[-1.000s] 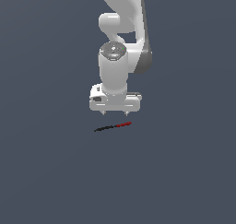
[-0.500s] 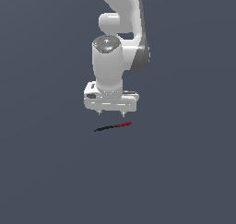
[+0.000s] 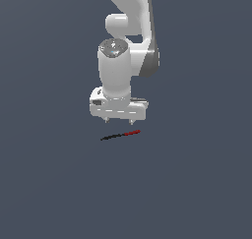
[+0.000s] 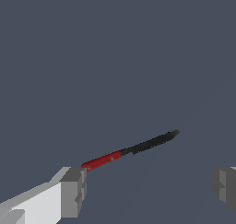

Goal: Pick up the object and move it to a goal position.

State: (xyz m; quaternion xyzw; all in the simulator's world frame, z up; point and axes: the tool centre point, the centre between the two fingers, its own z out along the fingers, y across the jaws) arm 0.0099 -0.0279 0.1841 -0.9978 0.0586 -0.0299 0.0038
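While the arm hangs over a plain grey floor, this is how things stand, as I see them.

Gripper: the gripper (image 3: 118, 121) points straight down, its jaws spread wide with nothing between them. It is released, not grasping.

Object: the object (image 3: 121, 134) lies flat on the floor (image 3: 59, 184), just below the fingertips and apart from them. A clear strip of floor shows between the two.

Object's lie: in the exterior view the red handle end points toward that view's right and the black blade end toward its left, the whole thing slightly slanted.

Exterior view only: it shows the white arm (image 3: 123, 61) rising above the hand and the gap in height between hand and stick. The fingertips are only two small nubs here, and the blade's shape is too small to make out.

Wrist view only: the object (image 4: 131, 150) shows close, black pointed blade and red round handle meeting near its middle. One finger (image 4: 73, 192) sits just beside the handle's end, and the other finger (image 4: 226, 185) stands well off to the blade's side. How high the hand hangs I cannot tell from this view.
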